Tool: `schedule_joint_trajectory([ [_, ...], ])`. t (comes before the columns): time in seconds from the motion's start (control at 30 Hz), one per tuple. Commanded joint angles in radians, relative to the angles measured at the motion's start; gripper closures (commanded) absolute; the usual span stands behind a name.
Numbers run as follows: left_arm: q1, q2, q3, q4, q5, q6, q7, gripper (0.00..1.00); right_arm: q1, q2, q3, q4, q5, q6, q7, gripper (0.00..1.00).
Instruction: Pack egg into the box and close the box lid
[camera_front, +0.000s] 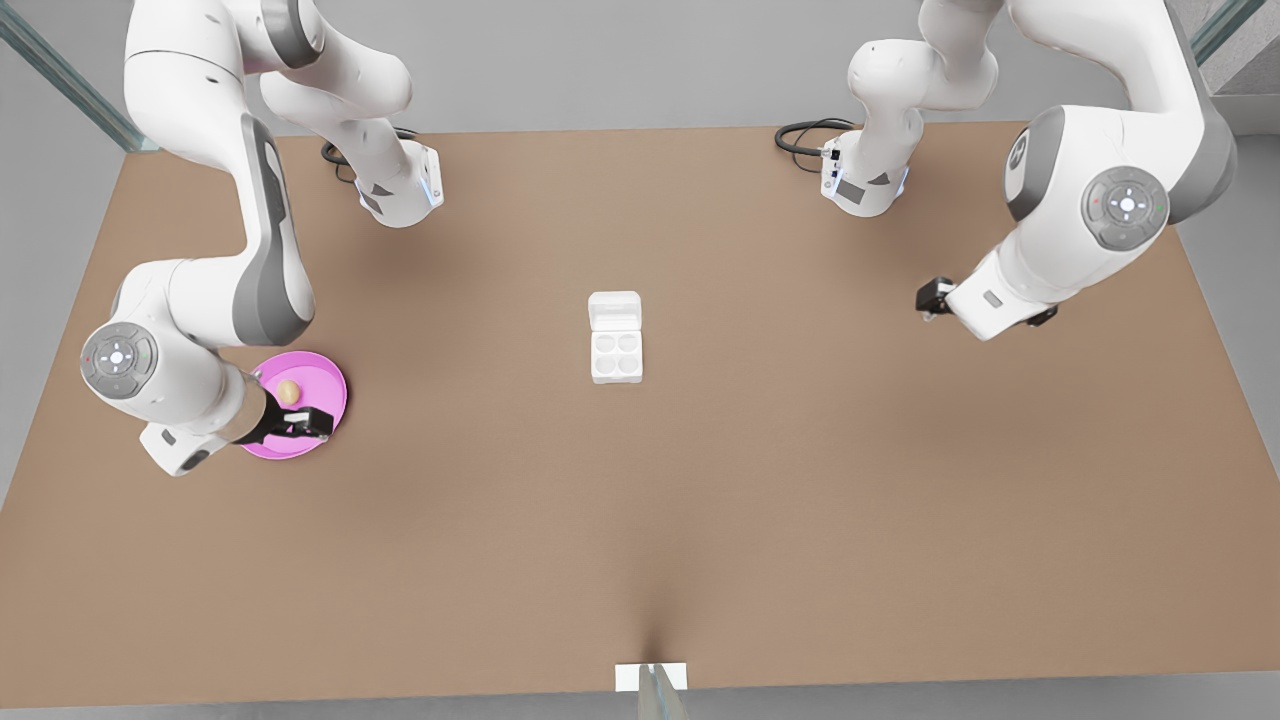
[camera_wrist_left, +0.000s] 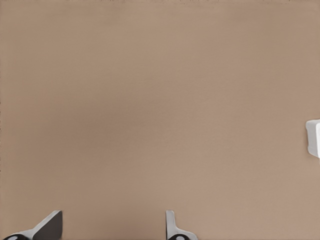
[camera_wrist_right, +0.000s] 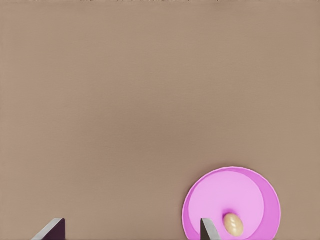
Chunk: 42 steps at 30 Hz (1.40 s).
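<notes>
The tan egg (camera_front: 288, 392) (camera_wrist_right: 233, 224) lies in a round pink dish (camera_front: 325, 372) (camera_wrist_right: 220, 192) at the front view's left. My right gripper (camera_front: 316, 424) (camera_wrist_right: 130, 226) hovers open over the dish's near rim, just beside the egg, holding nothing. The white box (camera_front: 616, 357) sits mid-table with four bare cups, and its lid (camera_front: 614, 311) lies folded open behind them. My left gripper (camera_front: 932, 297) (camera_wrist_left: 112, 220) waits open above bare table at the front view's right. A white corner of the box (camera_wrist_left: 314, 138) shows at the edge of the left wrist view.
Both arm bases (camera_front: 400, 190) (camera_front: 865, 180) stand at the table's back edge with black cables (camera_front: 805, 133). A small white plate with a post (camera_front: 650, 678) sits at the front edge. Brown tabletop (camera_front: 800, 480) stretches between the dish and the box.
</notes>
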Motion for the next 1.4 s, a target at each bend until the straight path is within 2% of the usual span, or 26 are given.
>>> schedule_joint_trajectory([
  [0.0, -0.001, -0.001, 0.0, 0.0, 0.008, 0.072, 0.002, 0.0, 0.005, 0.001, 0.0, 0.0, 0.001, 0.036, 0.013, 0.0],
  [0.1, -0.001, 0.005, 0.0, 0.0, 0.008, 0.072, 0.002, 0.0, 0.0, 0.036, 0.0, -0.006, -0.006, 0.032, 0.007, 0.0],
  [0.2, -0.001, 0.013, 0.0, 0.0, 0.008, 0.073, 0.002, 0.0, -0.072, 0.15, -0.003, 0.002, 0.017, -0.136, -0.01, 0.0],
  [0.23, -0.001, 0.013, 0.0, 0.0, 0.008, 0.073, 0.002, 0.0, -0.075, 0.226, -0.003, 0.011, 0.021, -0.133, 0.002, 0.0],
  [0.3, -0.001, 0.013, 0.0, 0.0, 0.009, 0.072, 0.002, 0.0, -0.077, 0.274, -0.003, 0.013, 0.049, -0.12, 0.0, 0.0],
  [0.4, -0.001, 0.02, 0.0, 0.0, 0.009, 0.073, 0.002, 0.0, -0.09, 0.282, -0.003, 0.008, 0.044, -0.07, -0.043, 0.0],
  [0.47, -0.001, 0.02, 0.0, 0.0, 0.009, 0.073, 0.002, 0.0, -0.106, 0.263, -0.003, -0.065, 0.047, -0.001, -0.043, 0.0],
  [0.53, -0.001, 0.025, 0.0, 0.0, 0.008, 0.073, 0.002, 0.0, -0.11, 0.151, -0.003, -0.297, 0.046, 0.286, -0.05, 0.0],
  [0.57, -0.001, 0.027, 0.0, 0.0, 0.008, 0.073, 0.002, 0.0, -0.11, 0.113, -0.003, -0.369, 0.041, 0.363, -0.055, 0.0],
  [0.63, -0.001, 0.027, 0.0, 0.0, 0.008, 0.073, 0.002, 0.0, -0.127, 0.092, -0.003, -0.402, -0.034, 0.377, -0.085, 0.0],
  [0.7, -0.001, 0.027, 0.0, 0.0, 0.008, 0.073, 0.002, 0.0, -0.15, 0.092, -0.003, -0.483, -0.051, 0.592, -0.151, 0.0],
  [0.93, -0.001, 0.027, 0.0, -0.001, 0.008, 0.073, 0.002, 0.0, -0.161, 0.092, -0.003, -0.492, -0.051, 0.595, -0.208, 0.0],
  [1.23, -0.003, 0.028, 0.0, -0.001, 0.008, 0.073, 0.002, 0.0, -0.256, 0.095, -0.003, -0.492, -0.051, 0.559, -0.354, 0.0],
  [1.37, -0.004, 0.028, 0.0, -0.001, 0.008, 0.073, 0.002, 0.0, -0.255, 0.092, -0.003, -0.556, -0.051, 0.547, -0.332, 0.0],
])
